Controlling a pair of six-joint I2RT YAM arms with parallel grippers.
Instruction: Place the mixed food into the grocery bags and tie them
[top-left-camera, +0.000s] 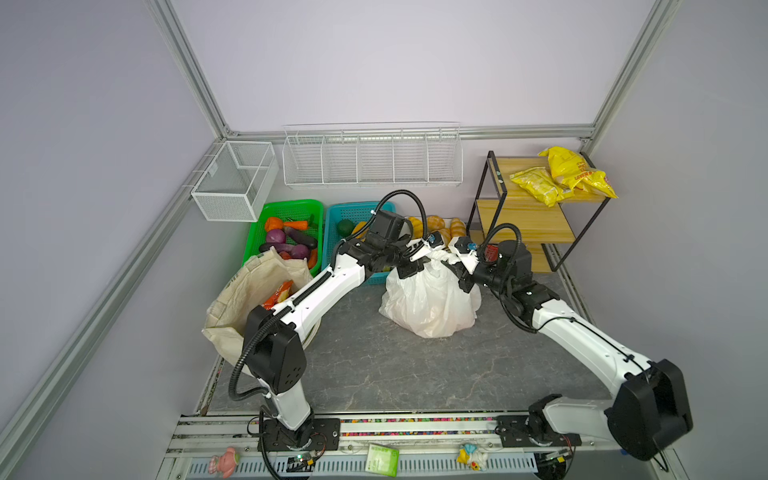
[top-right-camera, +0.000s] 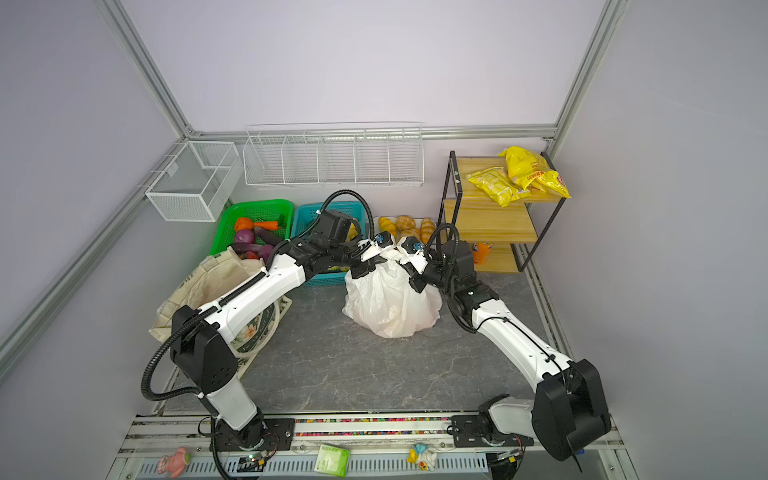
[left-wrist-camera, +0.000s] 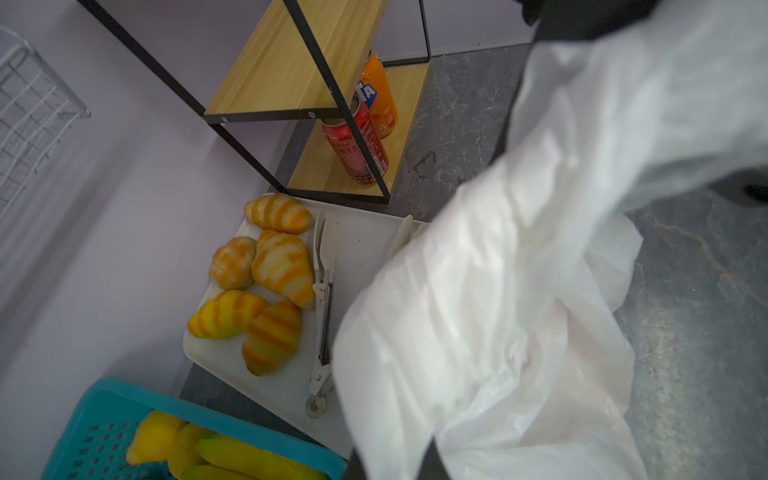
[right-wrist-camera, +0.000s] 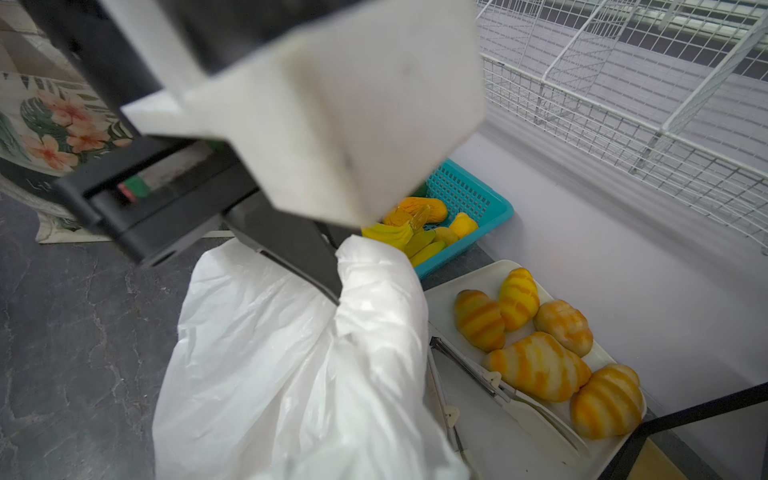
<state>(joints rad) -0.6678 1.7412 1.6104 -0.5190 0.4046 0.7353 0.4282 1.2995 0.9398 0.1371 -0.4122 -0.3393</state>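
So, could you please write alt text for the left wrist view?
A crumpled white plastic bag fills the foreground. Behind it, a white tray holds five croissants and tongs, near a wooden shelf with two soda cans and a teal basket of yellow fruit.

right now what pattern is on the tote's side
Pink flowers and green leaves printed on cream, on the tote. It shows best in the right wrist view.
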